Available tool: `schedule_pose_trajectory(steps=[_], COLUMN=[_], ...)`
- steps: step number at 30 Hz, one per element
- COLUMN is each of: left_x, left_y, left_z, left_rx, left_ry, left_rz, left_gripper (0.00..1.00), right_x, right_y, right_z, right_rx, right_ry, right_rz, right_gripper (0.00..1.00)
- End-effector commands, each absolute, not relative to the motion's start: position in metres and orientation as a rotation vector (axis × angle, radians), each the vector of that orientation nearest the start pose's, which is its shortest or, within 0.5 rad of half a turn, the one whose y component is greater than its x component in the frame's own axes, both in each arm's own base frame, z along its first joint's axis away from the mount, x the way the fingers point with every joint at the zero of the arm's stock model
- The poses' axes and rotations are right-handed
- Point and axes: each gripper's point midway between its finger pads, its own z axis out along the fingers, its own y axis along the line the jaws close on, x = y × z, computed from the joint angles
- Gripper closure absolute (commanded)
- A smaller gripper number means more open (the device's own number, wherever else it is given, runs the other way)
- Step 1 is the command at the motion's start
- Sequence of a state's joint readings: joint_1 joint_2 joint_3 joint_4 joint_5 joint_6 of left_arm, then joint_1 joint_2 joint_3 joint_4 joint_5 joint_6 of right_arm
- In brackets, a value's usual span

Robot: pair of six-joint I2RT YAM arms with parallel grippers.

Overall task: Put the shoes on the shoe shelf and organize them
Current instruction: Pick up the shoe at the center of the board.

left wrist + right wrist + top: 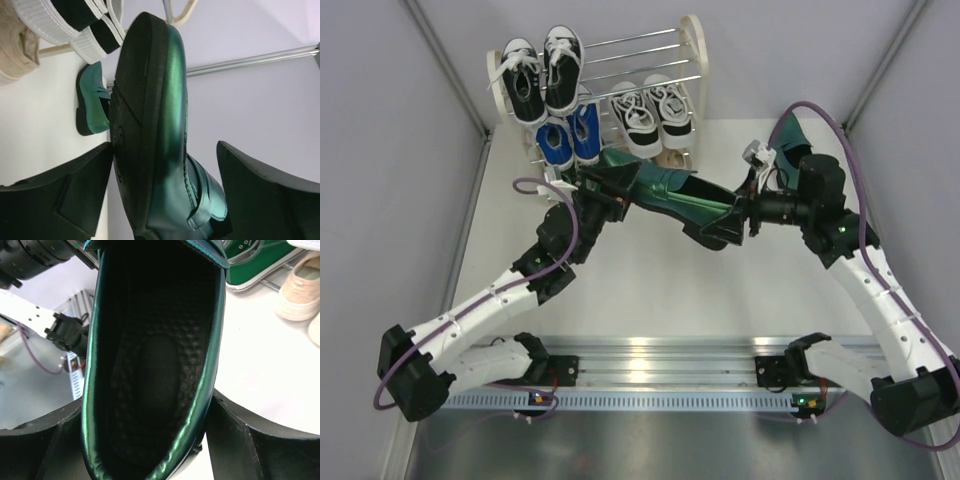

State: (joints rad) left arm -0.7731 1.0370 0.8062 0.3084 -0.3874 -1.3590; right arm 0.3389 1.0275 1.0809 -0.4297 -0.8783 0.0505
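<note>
- Grey walls, white table; the top view shows both my claws at the dress shoe.
- Wrist views: my right claw clamps its heel; my left claw gapes, three-o'clock finger clear.

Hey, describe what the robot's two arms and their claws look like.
Both the left arm and right arm have white link shells with black joints and black bases. A thin purple cable loops along each. The left claw and right claw have broad, matte black, wedge-shaped fingers.

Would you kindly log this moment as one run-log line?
right hand: shut on green dress shoe | left hand: open around same shoe | shoe shelf: shoe not yet placed
</note>
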Motion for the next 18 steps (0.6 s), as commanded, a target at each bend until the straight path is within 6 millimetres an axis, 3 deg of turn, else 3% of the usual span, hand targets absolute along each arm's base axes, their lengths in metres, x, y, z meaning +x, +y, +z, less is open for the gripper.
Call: schedule_pose_trajectory(steps=[1,5,18], left_x=[0.288,0.285,0.269], left_y=[-0.241,-0.238,-0.211], left_z=[0.406,0.400,0.406], left_rx=[-0.795,-0.784,-0.758], left_ry=[1.298,1.335,1.358], left_rz=[-1.527,-1.490,-1.377], left_gripper=[0.09,0.02,0.02], right_x=[0.212,0.217,0.236], right_y=[0.233,0.234,0.231], right_z=[0.357,0.372,0.405], right_rx=[-0.890,-0.829,-0.720], right_ry=[1.584,1.560,1.509], right_rz=[1.211,1.270,1.315], right_gripper=[1.00,1.00,1.00])
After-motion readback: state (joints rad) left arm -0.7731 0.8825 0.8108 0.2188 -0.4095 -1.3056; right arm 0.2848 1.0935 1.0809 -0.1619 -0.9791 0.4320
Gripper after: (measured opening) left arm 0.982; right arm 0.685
